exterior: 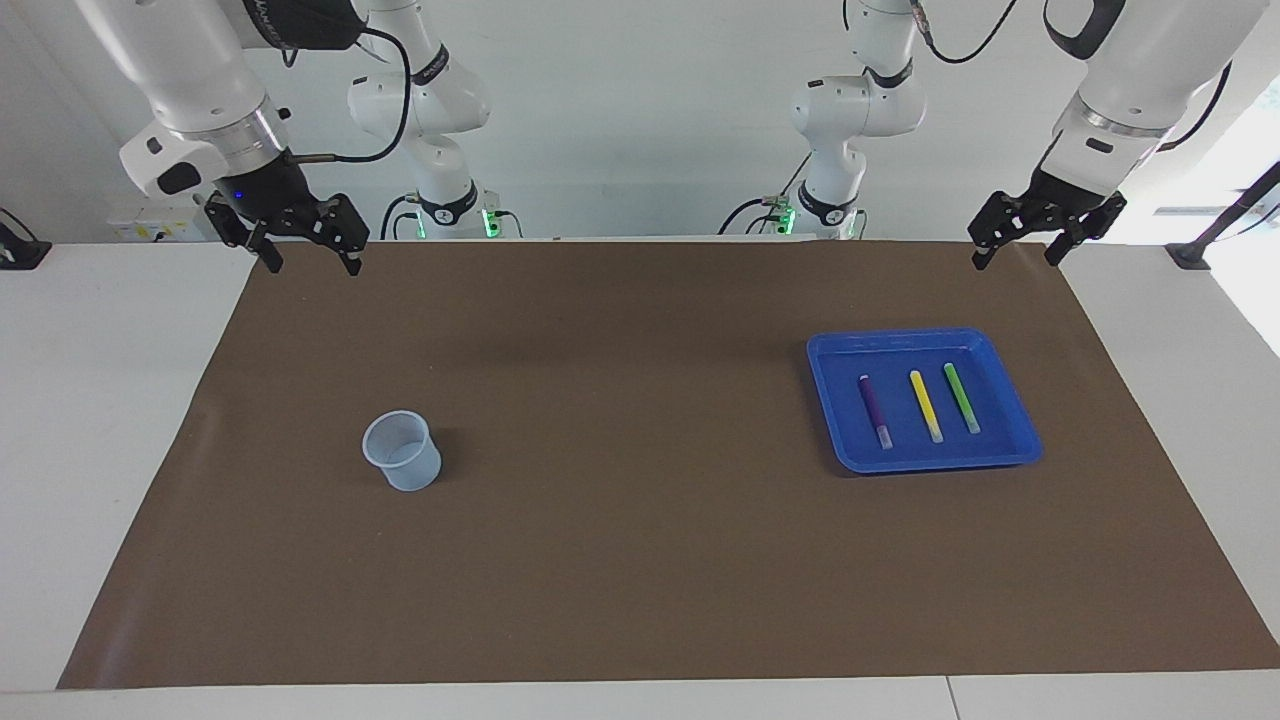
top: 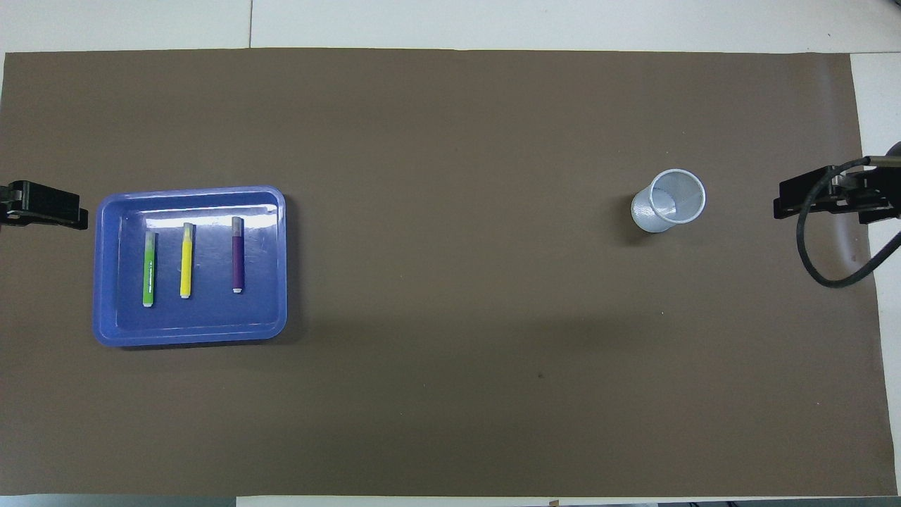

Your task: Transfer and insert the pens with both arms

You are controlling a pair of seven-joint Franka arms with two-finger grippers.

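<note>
You have both arms waiting, raised over the left and right ends of the brown mat (exterior: 640, 560); the left gripper (exterior: 1018, 252) hangs with fingers spread and empty at its own end, the right gripper (exterior: 312, 258) likewise spread wide and holding nothing. The purple pen (exterior: 875, 411), yellow pen (exterior: 925, 405) and green pen (exterior: 962, 397) lie side by side, apart, in the blue tray (exterior: 1012, 385) toward the left arm's end; the mesh pen cup (exterior: 402, 451) stands upright toward the right arm's end.
</note>
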